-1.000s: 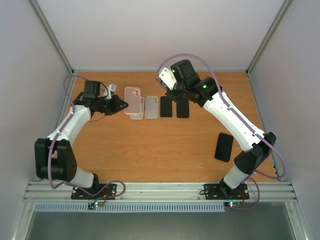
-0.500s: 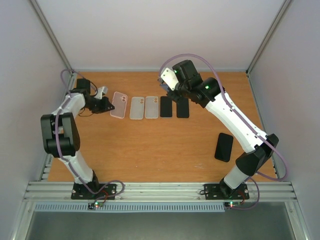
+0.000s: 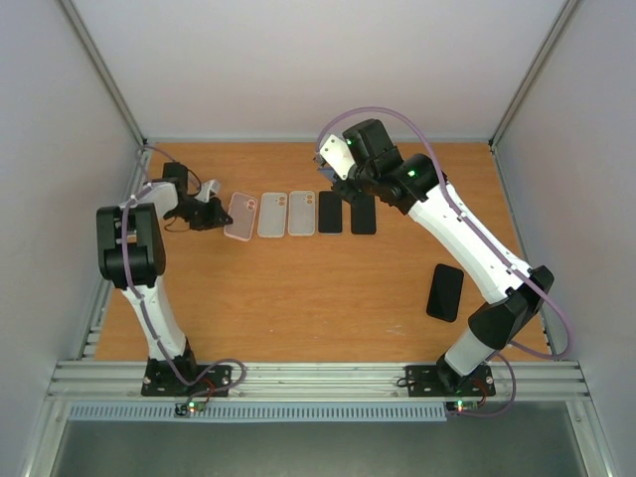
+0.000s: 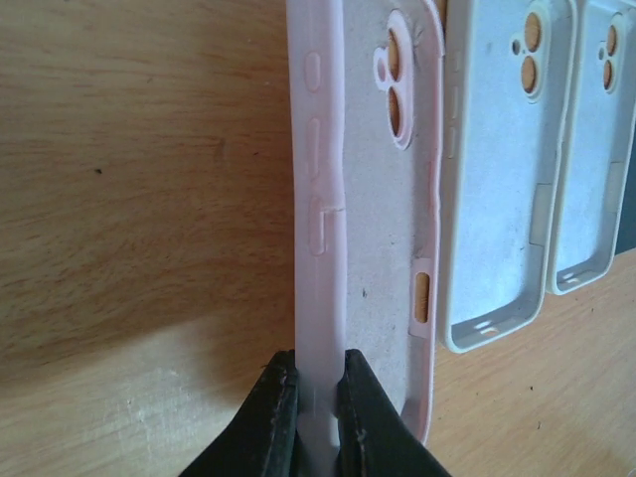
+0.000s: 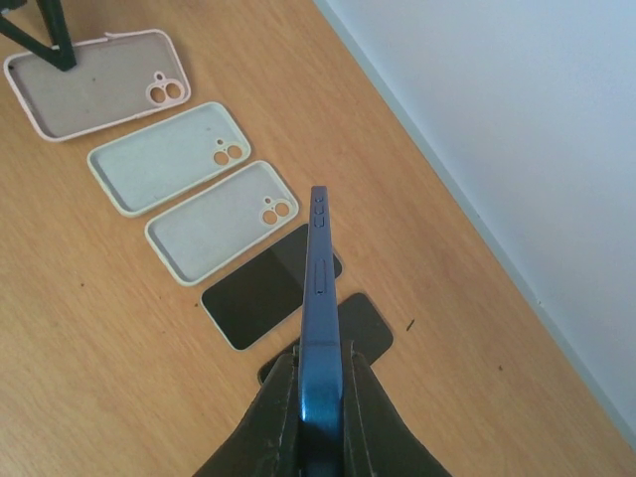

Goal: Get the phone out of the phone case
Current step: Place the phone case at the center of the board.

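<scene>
**Phone and case apart, each gripped**

Upper left of top view: left gripper (image 4: 316,396) pinches the pink case (image 4: 368,229) by its side wall, just beside a pale case (image 4: 497,189). Upper centre: right gripper (image 5: 320,383) clamps the blue phone (image 5: 319,288) edge-up above a black phone (image 5: 260,290) on the table (image 5: 99,338).

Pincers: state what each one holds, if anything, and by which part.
Left pincer: the pink case, by its long side wall, near its bottom end. Right pincer: the blue phone, pinched across its flat faces, edge up.
</scene>
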`<control>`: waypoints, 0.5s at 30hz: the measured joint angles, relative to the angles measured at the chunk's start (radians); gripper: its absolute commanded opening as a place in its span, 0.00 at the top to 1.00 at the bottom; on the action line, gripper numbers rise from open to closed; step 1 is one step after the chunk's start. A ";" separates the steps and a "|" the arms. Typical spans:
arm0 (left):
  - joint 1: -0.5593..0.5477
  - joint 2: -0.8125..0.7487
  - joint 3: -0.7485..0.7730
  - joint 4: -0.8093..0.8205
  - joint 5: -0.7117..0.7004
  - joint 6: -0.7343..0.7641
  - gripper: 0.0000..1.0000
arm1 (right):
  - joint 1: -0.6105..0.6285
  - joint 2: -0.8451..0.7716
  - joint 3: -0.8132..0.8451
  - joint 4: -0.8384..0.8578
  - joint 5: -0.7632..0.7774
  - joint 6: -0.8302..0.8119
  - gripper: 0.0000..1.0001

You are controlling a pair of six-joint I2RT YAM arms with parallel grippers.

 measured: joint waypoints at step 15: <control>-0.001 0.079 0.034 0.074 0.007 -0.096 0.97 | 0.000 0.002 0.000 -0.002 -0.003 0.000 0.99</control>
